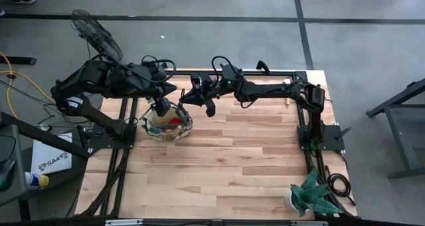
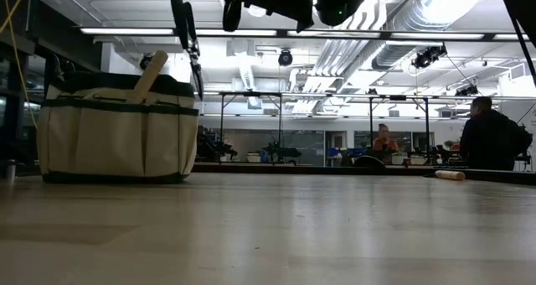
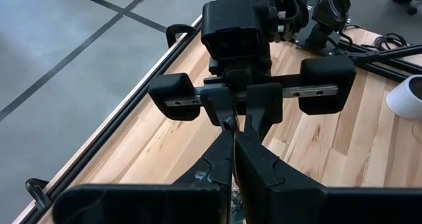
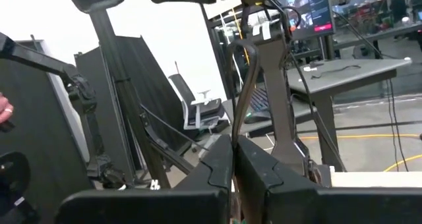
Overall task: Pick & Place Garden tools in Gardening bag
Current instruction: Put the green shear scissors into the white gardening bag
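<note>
High view: the gardening bag [image 1: 169,125] is sitting under both arms. The left gripper [image 1: 161,108], fingers together, is hovering above it; the right gripper [image 1: 196,97], beside it, is pinching dark pruners [image 2: 189,35], needing lowering inside.

Beige gardening bag [image 2: 117,130] stands upright, wooden-handled tool [image 2: 149,77] protruding.

Soft beige cloth gardening bag [image 2: 117,134] with green trim. Smooth pale wood table [image 1: 226,153]. Plain wood tool handle [image 2: 149,75]. Matt black plastic fingers [image 3: 264,168].
</note>
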`<state>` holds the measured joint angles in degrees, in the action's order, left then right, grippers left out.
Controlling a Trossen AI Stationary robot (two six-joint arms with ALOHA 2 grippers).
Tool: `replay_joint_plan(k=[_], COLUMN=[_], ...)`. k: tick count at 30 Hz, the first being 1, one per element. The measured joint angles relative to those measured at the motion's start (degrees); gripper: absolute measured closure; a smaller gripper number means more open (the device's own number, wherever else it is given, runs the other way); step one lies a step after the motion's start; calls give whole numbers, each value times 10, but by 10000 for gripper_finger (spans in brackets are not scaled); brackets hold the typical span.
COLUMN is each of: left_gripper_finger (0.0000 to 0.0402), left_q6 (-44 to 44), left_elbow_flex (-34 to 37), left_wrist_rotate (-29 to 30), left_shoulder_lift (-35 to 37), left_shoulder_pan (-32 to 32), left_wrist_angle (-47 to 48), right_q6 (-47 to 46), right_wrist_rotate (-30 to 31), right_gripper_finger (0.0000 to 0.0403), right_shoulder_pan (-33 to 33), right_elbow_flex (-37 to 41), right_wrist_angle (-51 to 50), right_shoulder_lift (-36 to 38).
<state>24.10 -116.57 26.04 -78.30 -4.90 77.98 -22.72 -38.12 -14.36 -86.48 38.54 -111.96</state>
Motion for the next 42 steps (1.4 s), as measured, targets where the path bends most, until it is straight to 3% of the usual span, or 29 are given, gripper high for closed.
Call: replay_joint_plan(k=[30,42], left_gripper_finger=[391,391], left_q6=[-3,-7], left_elbow_flex=[0,0], left_wrist_rotate=[-1,-1], left_shoulder_lift=[0,0], left_shoulder_pan=[0,0], left_wrist_angle=[2,2], right_q6=[37,17], right_wrist_rotate=[78,77], right_gripper_finger=[400,400], right_shoulder_pan=[28,36], right_elbow_flex=[1,0], right_wrist_angle=[0,38], right_shoulder_lift=[-21,-20])
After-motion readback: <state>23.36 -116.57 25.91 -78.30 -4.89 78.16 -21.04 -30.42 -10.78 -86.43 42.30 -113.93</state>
